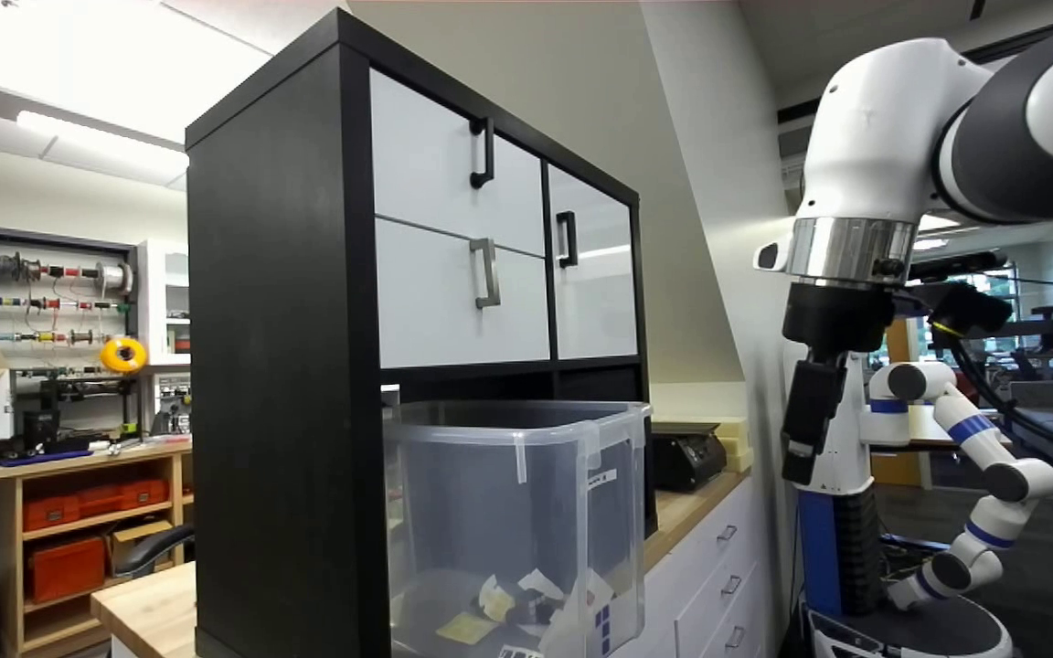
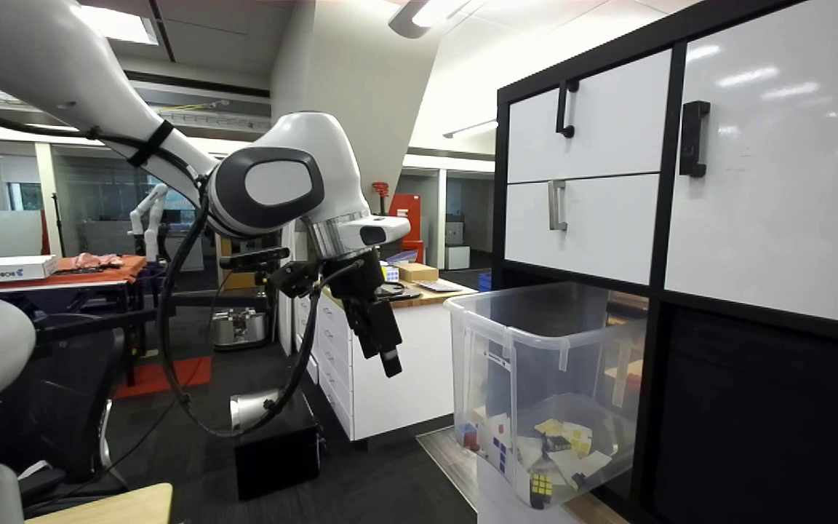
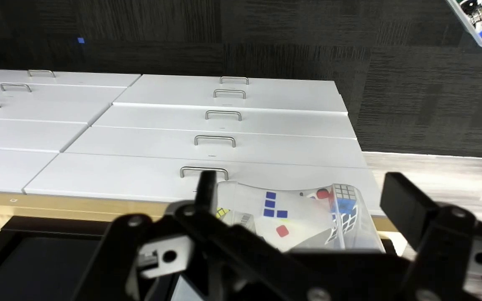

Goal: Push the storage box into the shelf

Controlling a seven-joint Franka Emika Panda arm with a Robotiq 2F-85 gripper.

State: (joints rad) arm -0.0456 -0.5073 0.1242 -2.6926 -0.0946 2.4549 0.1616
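The storage box (image 1: 490, 493) is a clear plastic bin with an open top and pale papers and puzzle cubes inside. It is partly in a lower compartment of the black shelf (image 1: 271, 366) and juts out of its front. An exterior view also shows the box (image 2: 481, 378) and the shelf (image 2: 670, 145) with white fronts and handles. My gripper (image 1: 805, 457) hangs pointing down in front of the box, apart from it, and also shows in an exterior view (image 2: 382, 353). In the wrist view its fingers (image 3: 301, 188) are wide apart, with the box (image 3: 308, 223) seen beyond them.
A white drawer cabinet (image 1: 718, 567) with a wooden top runs along the wall beside the shelf. A black device (image 1: 686, 452) stands on it. Another white robot arm (image 1: 974, 429) stands behind my gripper. A clear container of cubes (image 3: 481, 39) shows in the wrist view's corner.
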